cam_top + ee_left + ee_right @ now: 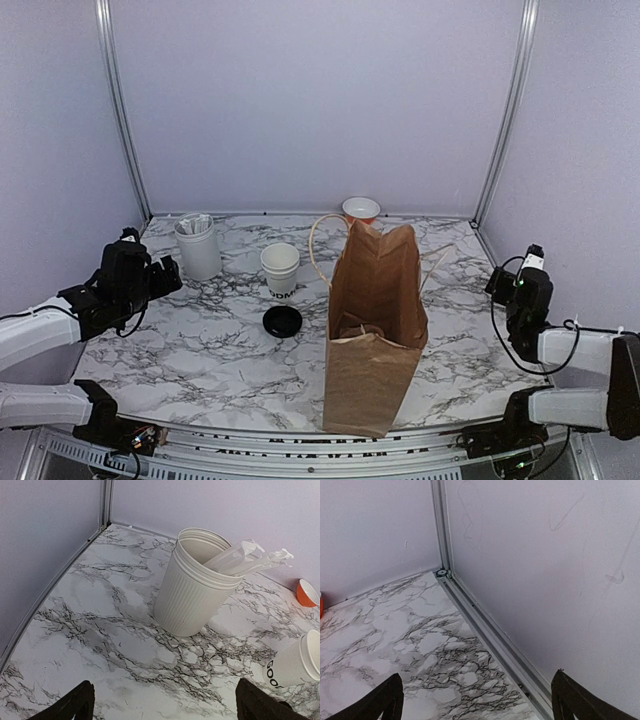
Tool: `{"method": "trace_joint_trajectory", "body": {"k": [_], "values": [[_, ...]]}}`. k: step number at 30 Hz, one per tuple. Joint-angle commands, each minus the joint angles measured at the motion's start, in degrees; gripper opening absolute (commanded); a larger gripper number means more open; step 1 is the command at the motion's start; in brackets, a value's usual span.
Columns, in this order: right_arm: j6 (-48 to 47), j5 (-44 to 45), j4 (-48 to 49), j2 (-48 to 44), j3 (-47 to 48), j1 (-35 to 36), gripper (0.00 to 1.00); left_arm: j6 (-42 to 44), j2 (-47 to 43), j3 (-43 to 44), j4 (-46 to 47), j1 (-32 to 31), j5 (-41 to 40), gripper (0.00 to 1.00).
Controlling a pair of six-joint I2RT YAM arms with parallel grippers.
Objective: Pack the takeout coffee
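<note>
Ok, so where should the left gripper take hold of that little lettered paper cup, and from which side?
I'd grip the paper cup across its side wall near mid-height, coming in level from the near left with the left gripper. It stands upright and lidless, so the round wall is free there; the paper bag stands to its right.

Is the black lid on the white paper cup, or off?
Off. The round black plastic lid lies flat on the marble table, apart from the small white paper cup, whose mouth is open.
</note>
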Motion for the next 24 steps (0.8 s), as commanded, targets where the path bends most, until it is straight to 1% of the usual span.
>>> {"method": "trace_joint_trajectory", "body": {"k": [1, 6, 8, 9, 12, 14, 15, 17, 24], "values": [[-1.39, -2.74, 21.55, 6.17, -3.19, -3.7, 1.0, 0.04, -1.17, -2.78, 9.74, 1.39, -0.05, 0.99], [-4.08, -2.21, 37.06, 19.46, -4.2, -3.71, 1.0, 1.62, 1.12, -3.33, 10.6, 4.38, 0.34, 0.99], [-4.18, -3.29, 43.36, 24.01, -4.74, -3.71, 1.0, 2.55, 2.21, -3.31, 10.6, 5.47, 0.13, 0.99], [-6.0, -4.71, 46.17, 25.97, -4.67, -3.71, 1.0, 3.33, 2.53, -3.46, 11.99, 6.12, -0.1, 0.99], [-8.2, -11.36, 40.97, 27.02, -1.73, -3.53, 1.0, 5.33, 3.51, -4.3, 14.03, 7.68, -1.55, 0.99], [-10.12, -16.05, 41.53, 29.31, -0.71, -3.41, 1.0, 6.63, 3.87, -5.12, 15.61, 8.99, -1.44, 0.99], [-11.39, -17.98, 43.84, 31.16, -0.79, -3.23, 1.0, 7.09, 4.17, -5.46, 16.59, 9.43, -2.09, 0.99], [-12.97, -18.01, 48.32, 32.83, -1.95, -2.17, 1.0, 8.21, 5.0, -6.0, 17.95, 10.24, -3.77, 0.99], [-13.17, -17.23, 48.05, 32.78, -1.86, -1.69, 1.0, 10.93, 9.94, -6.14, 21.96, 13.46, -11.06, 0.99]]}}
